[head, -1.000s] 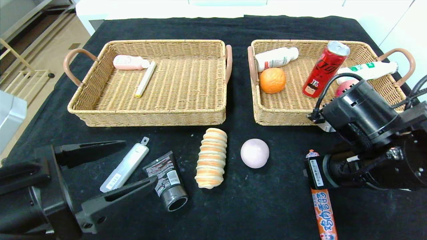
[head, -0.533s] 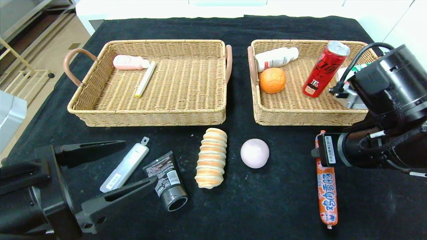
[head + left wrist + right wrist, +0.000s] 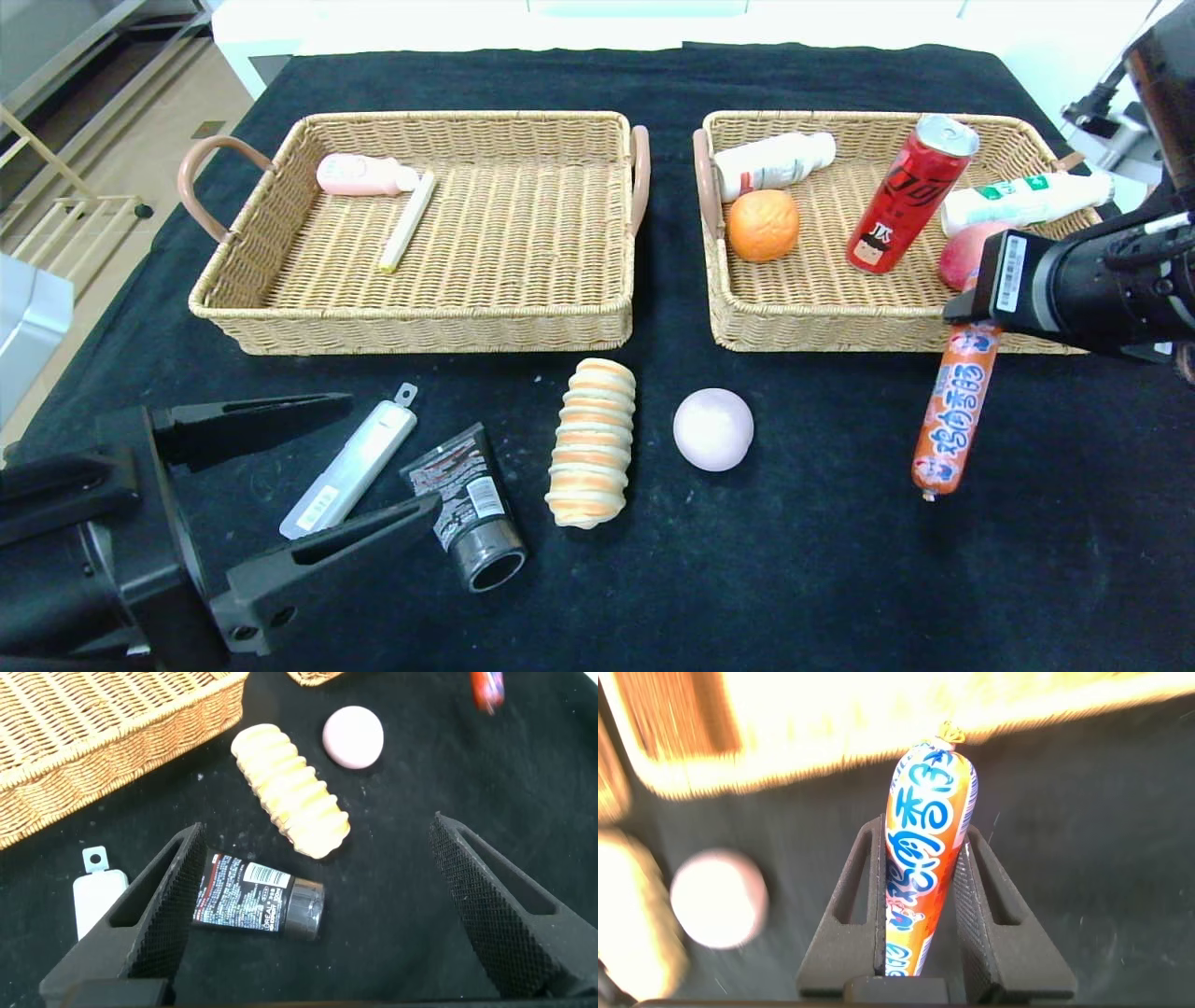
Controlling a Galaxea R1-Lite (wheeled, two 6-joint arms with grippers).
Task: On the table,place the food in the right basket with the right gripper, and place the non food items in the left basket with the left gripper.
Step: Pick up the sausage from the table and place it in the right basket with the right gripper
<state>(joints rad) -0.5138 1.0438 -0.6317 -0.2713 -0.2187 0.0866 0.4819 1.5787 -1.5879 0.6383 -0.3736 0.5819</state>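
My right gripper (image 3: 977,310) is shut on one end of an orange sausage (image 3: 952,411), which hangs in the air over the table just in front of the right basket (image 3: 803,329). In the right wrist view the sausage (image 3: 931,803) sits clamped between the fingers of the right gripper (image 3: 921,836). My left gripper (image 3: 392,454) stands open well above the table at the near left, with a black tube (image 3: 471,509) and a grey utility knife (image 3: 350,465) on the table beyond it. The left wrist view shows the tube (image 3: 257,896) beyond the wide jaws of the left gripper (image 3: 318,831).
A ridged bread roll (image 3: 593,443) and a pale pink ball (image 3: 712,429) lie mid-table. The right basket holds an orange (image 3: 763,224), a red can (image 3: 910,196), two white bottles and an apple (image 3: 963,252). The left basket (image 3: 420,329) holds a pink bottle (image 3: 359,175) and a cream stick (image 3: 408,222).
My right gripper has lifted the sausage off the table and carried it back and to the right, up to the right basket's front. The left arm has not moved.
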